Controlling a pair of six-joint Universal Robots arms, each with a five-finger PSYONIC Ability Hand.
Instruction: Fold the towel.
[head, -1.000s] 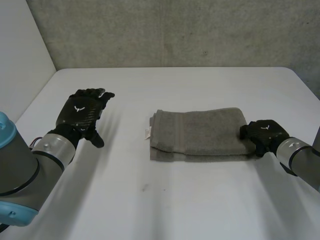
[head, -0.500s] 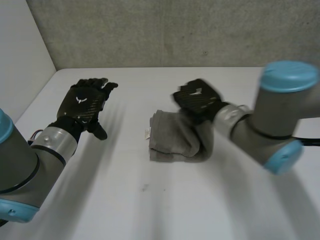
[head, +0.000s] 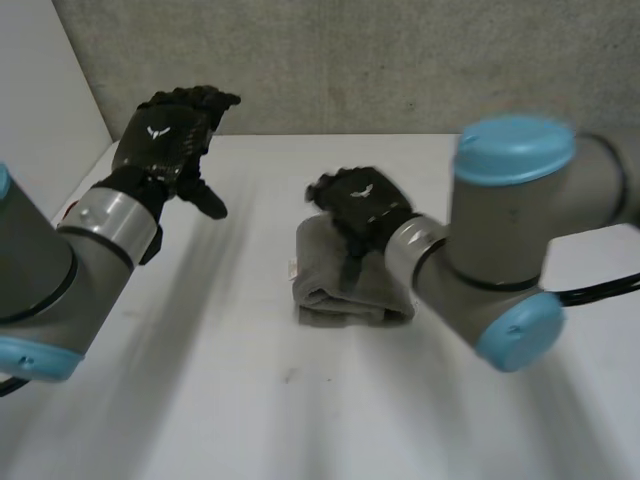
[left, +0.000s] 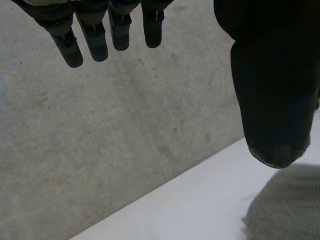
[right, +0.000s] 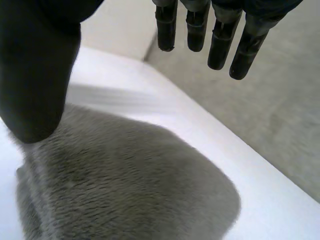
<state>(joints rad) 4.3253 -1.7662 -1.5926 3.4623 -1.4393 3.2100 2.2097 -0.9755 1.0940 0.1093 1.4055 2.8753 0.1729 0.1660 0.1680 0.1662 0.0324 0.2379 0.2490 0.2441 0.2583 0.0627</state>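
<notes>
Right hand (head: 362, 205) above folded towel (head: 335, 295), fingers straight, gripping nothing (towel lies under palm). Left hand (head: 165, 135) raised well apart, spread, empty; right nearer.

A white table (head: 200, 400); grey concrete wall (head: 350, 60) behind.

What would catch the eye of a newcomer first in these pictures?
The grey towel, folded into a small thick bundle, lies in the middle of the white table. The right hand is over its far part, fingers straight, holding nothing. The left hand is raised in the air, open, well apart from the towel.
</notes>
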